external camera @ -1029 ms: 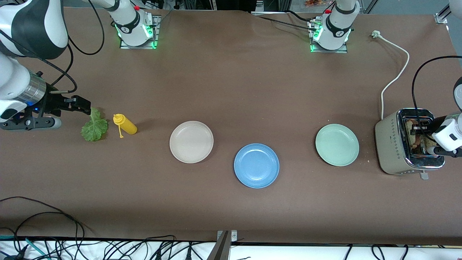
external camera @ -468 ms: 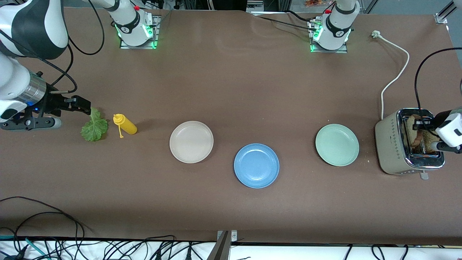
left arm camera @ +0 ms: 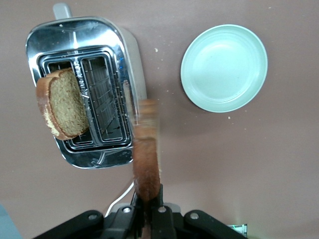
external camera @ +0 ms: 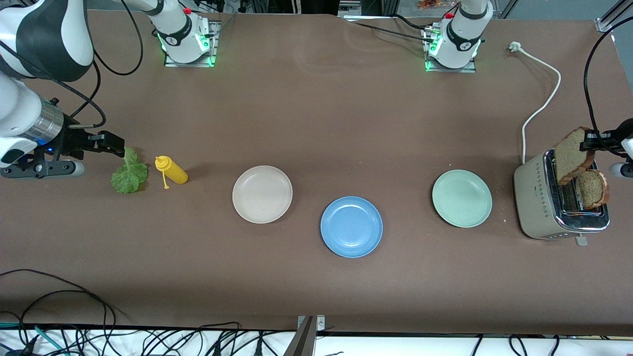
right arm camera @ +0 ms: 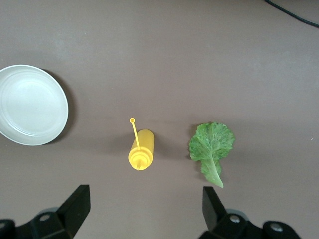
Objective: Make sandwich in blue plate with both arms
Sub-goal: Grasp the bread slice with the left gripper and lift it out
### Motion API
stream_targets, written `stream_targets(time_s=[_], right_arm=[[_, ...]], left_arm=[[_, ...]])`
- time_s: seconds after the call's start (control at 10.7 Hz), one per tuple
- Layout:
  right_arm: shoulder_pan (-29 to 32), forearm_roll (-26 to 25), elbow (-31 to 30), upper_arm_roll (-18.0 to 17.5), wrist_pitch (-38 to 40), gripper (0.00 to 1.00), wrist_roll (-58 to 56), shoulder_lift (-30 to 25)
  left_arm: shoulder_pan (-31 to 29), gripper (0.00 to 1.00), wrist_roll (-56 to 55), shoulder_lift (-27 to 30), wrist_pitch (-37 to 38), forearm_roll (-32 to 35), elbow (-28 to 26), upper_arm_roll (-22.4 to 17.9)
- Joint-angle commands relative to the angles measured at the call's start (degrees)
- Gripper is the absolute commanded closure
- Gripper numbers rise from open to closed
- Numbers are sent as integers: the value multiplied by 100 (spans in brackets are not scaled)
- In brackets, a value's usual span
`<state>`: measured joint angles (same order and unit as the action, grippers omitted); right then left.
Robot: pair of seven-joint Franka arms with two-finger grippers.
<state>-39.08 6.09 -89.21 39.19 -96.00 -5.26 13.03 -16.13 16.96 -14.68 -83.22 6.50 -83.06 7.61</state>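
Observation:
My left gripper (external camera: 589, 144) is shut on one brown bread slice (external camera: 573, 155) and holds it up over the toaster (external camera: 536, 198). From the left wrist that slice (left arm camera: 147, 159) shows edge-on between the fingers of the left gripper (left arm camera: 148, 211). A second slice (external camera: 593, 189) stands up out of a toaster slot. The blue plate (external camera: 351, 227) lies bare at mid-table, nearest the front camera. The lettuce leaf (external camera: 129, 173) lies flat at the right arm's end. My right gripper (external camera: 113, 144) hangs open high above it, and its right wrist view shows the leaf (right arm camera: 211, 148) with the right gripper (right arm camera: 147, 204) holding nothing.
A yellow squeeze bottle (external camera: 171, 170) lies beside the lettuce. A beige plate (external camera: 262, 194) and a mint-green plate (external camera: 462, 198) flank the blue one. The toaster's white cord (external camera: 542, 106) runs toward the left arm's base. Loose cables lie along the table's front edge.
My left gripper has risen from the toaster and drawn one bread slice up out of its slot. The other slice now shows in the toaster. The right arm has not moved.

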Motion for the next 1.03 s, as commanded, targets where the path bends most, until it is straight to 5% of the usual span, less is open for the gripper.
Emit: stream_targets(time_s=[0.0,0.94], right_arm=[[-12,-56,27,10,37,0,52,-11],[-12,-38,36,10,55,0,34,-20]], left_arm=[[-4,100,-35,-96,201,-304,246,171],[321,100,-1889,-667,174,-2907,202,215]])
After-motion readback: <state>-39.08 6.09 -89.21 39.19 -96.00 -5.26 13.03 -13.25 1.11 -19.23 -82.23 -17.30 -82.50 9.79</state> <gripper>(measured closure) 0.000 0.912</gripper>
